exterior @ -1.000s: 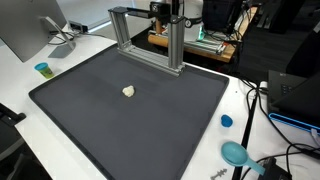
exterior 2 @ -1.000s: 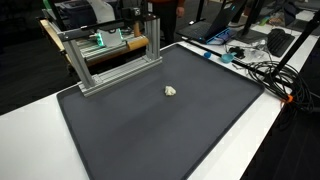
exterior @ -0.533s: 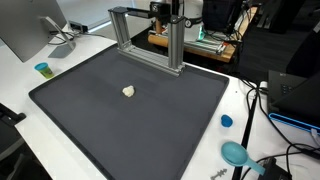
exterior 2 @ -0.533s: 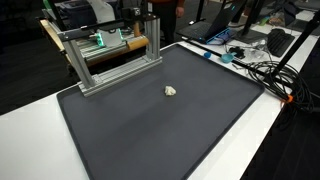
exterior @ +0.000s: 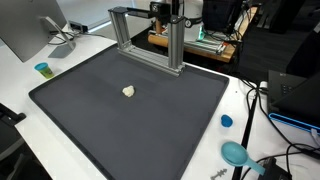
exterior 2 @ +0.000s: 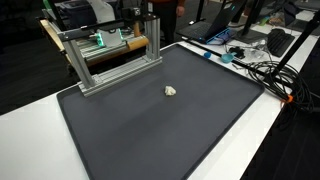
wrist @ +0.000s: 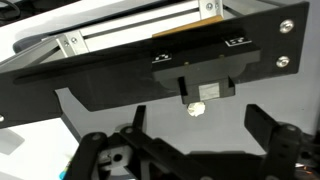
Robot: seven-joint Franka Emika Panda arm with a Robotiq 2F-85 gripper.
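A small white crumpled lump (exterior: 128, 91) lies alone on the dark grey mat (exterior: 150, 130), also seen on the mat (exterior 2: 150, 130) as a pale lump (exterior 2: 171, 91). Neither exterior view shows the arm. In the wrist view my gripper (wrist: 198, 128) stands open, its two dark fingers (wrist: 262, 122) wide apart with nothing between them. The white lump (wrist: 193, 108) shows well beyond the fingertips, roughly centred between them and untouched.
An aluminium frame (exterior: 150, 40) stands at the mat's far edge, also visible as a frame (exterior 2: 110, 55) and a rail (wrist: 120, 38). A blue cup (exterior: 42, 69), a blue cap (exterior: 226, 121), a teal tool (exterior: 236, 153) and cables (exterior 2: 260, 65) lie off the mat.
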